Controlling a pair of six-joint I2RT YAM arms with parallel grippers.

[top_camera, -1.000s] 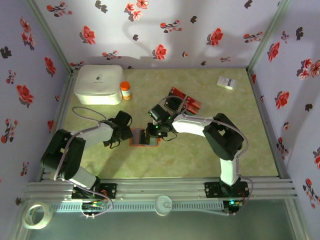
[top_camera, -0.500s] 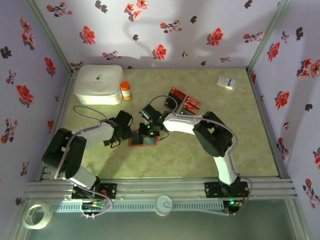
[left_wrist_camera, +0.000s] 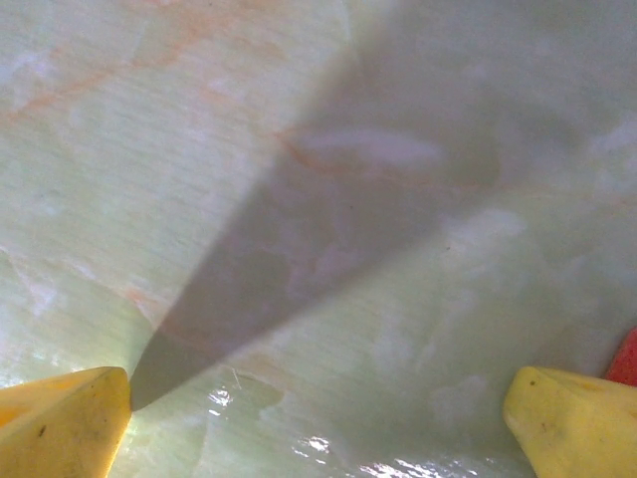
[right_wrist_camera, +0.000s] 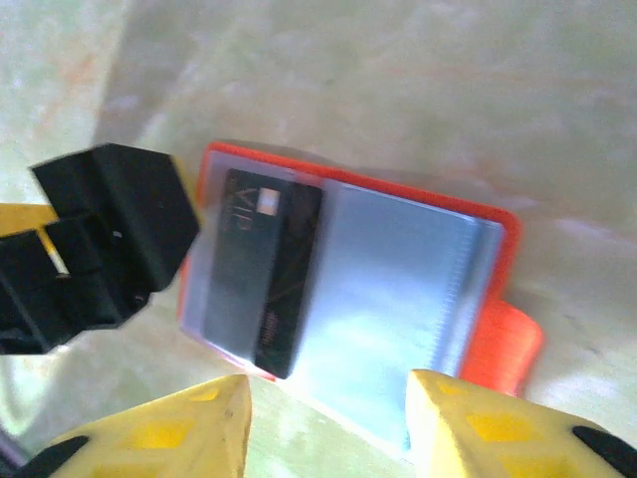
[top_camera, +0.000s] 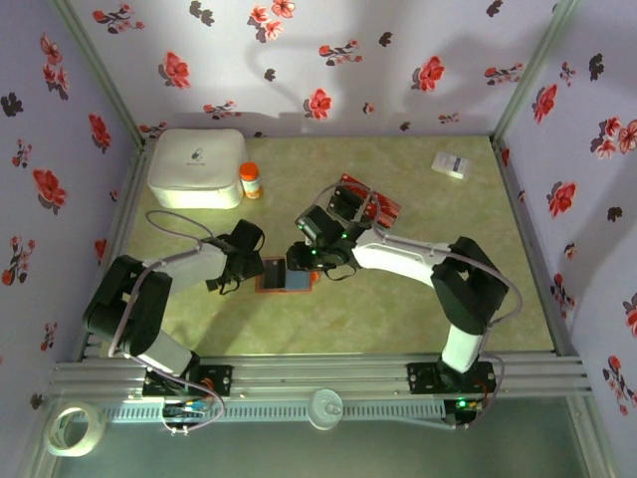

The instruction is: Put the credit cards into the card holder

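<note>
From above, the holder (top_camera: 286,278) lies open on the tabletop (top_camera: 398,309). My left fingers (top_camera: 251,265) are just beside its left edge and my right fingers (top_camera: 301,267) are over its right side. Some red cards (top_camera: 370,202) lie farther back.

At my left wrist, the fingers are spread wide over bare tabletop, gripping nothing.

At my right wrist, the fingers stand apart above the holder, empty. A black card (right_wrist_camera: 267,269) lies on its left half.

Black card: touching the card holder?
Touching. Right wrist view: the black card lies flat on the left half of the open card holder.
</note>
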